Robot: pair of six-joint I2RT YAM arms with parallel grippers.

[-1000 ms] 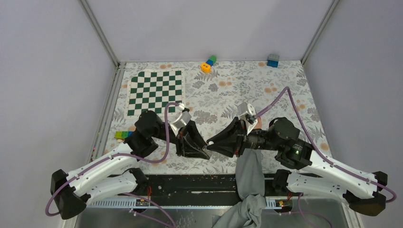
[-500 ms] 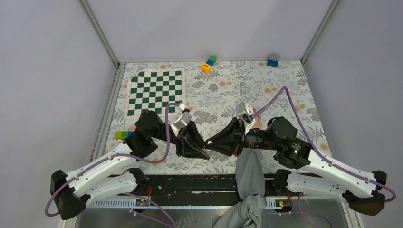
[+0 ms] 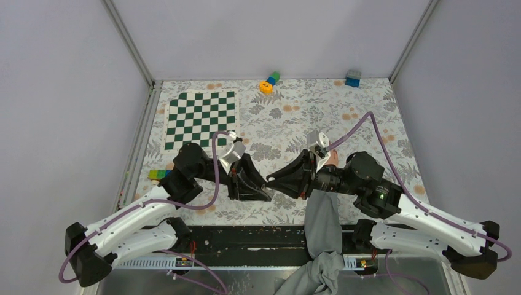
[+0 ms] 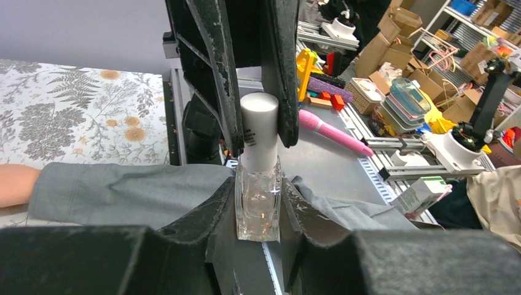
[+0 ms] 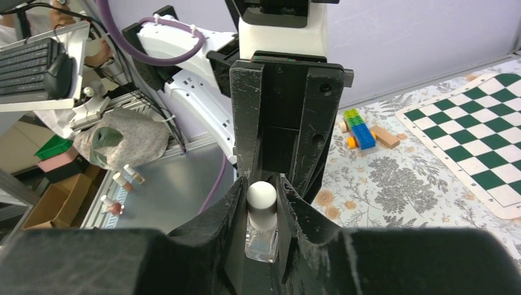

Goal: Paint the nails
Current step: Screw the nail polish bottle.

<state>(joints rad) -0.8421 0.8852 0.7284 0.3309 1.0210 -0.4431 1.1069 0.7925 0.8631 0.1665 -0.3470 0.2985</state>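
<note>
Nails hidden; both grippers are clamped on the polish bottle [image 4: 258, 212], probably to unscrew it.

The left gripper [image 4: 258, 181] pinches the bottle's clear glass body to hold it fixed. The right gripper [image 5: 261, 184], facing it from the bottle's other side, is closed narrowly around the pale cap [image 4: 258, 123], a hold that suits twisting it off. A bare wrist [image 4: 13, 184] in a grey sleeve [image 3: 322, 221] lies on the table just right of the bottle, under the right arm. The fingertips cannot be seen.
</note>
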